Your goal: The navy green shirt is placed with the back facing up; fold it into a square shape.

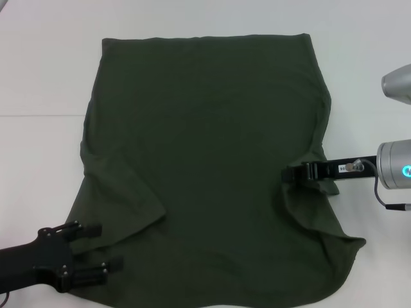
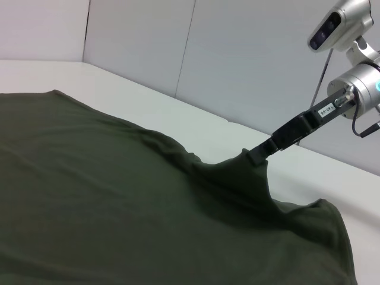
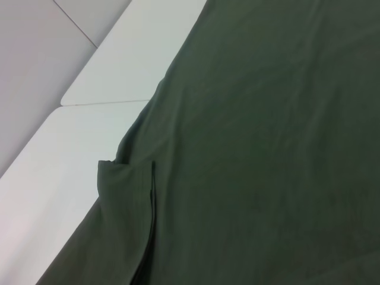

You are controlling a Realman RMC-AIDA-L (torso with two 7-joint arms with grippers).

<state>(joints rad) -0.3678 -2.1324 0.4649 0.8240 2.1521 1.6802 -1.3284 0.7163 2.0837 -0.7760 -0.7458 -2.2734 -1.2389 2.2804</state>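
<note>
You have the navy green shirt (image 1: 205, 160) spread across the table (image 1: 38, 77), filling the frame's centre. The left gripper (image 1: 96, 250) sits at its lower left corner; the right gripper (image 1: 294, 173) meets its right edge.

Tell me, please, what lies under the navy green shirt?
The navy green shirt rests on a white table, bare around its edges. Anything beneath the fabric is covered and cannot be seen.

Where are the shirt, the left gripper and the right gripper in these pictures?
navy green shirt (image 1: 205, 147): head view, middle of the back panel.
left gripper (image 1: 106, 247): head view, gap between its spread fingers at the shirt's near left sleeve.
right gripper (image 1: 292, 174): head view, fingertips pinching the shirt's right edge.
</note>
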